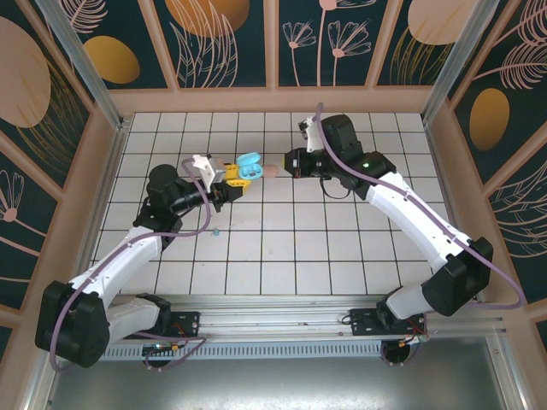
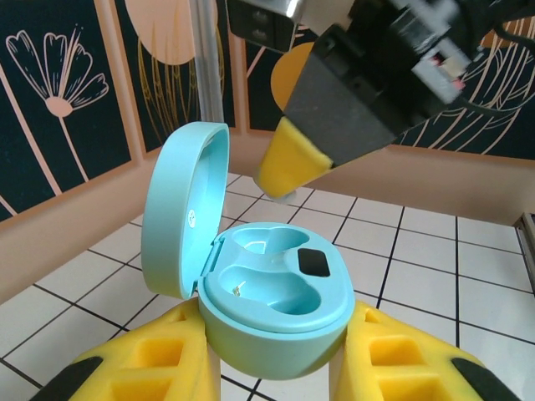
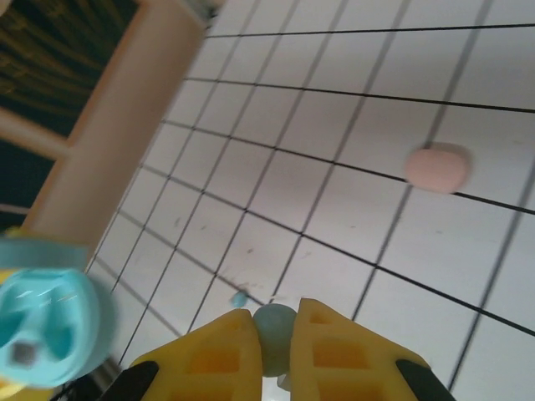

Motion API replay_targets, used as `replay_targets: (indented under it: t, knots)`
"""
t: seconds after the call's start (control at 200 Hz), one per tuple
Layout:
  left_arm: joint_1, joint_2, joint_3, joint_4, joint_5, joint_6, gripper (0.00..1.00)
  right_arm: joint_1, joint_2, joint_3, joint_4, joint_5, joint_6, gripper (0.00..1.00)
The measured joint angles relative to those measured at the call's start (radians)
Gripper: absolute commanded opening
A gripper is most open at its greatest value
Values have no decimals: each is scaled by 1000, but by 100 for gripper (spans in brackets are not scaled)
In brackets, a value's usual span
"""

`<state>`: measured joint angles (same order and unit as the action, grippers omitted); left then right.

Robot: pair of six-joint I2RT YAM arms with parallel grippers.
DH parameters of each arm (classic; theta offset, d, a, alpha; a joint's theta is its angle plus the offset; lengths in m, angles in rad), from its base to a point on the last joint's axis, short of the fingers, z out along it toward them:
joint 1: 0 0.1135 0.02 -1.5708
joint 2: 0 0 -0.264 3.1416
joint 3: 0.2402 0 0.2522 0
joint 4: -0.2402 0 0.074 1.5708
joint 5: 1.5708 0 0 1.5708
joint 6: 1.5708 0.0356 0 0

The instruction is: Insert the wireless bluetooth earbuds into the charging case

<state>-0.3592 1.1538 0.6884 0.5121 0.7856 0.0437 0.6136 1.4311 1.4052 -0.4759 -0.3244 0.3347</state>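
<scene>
Teal was the little earbud (image 3: 274,330) that my right gripper (image 3: 276,347) pinched tight between its yellow tips, near the open charging case (image 2: 276,326). My left gripper (image 2: 272,368) hugged that case from both sides. To do it well, I thought I should line the bud up over an empty cup (image 2: 280,288), go down slowly, and let go only when it sat inside
</scene>
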Motion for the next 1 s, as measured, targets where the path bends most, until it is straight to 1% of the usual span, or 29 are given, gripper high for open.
replay_targets:
  t: [0.315,0.671,0.871,1.001]
  knots:
    - [0,26,28,-23,27,1,21,53,-13,3,39,-113,-95,0]
    - [0,39,34,-39,53,1,21,74,-43,5,72,-165,-148,0]
    - [0,39,43,-45,64,1,21,93,18,78,54,-186,-158,0]
    - [0,39,43,-45,70,1,21,95,50,86,42,-194,-170,0]
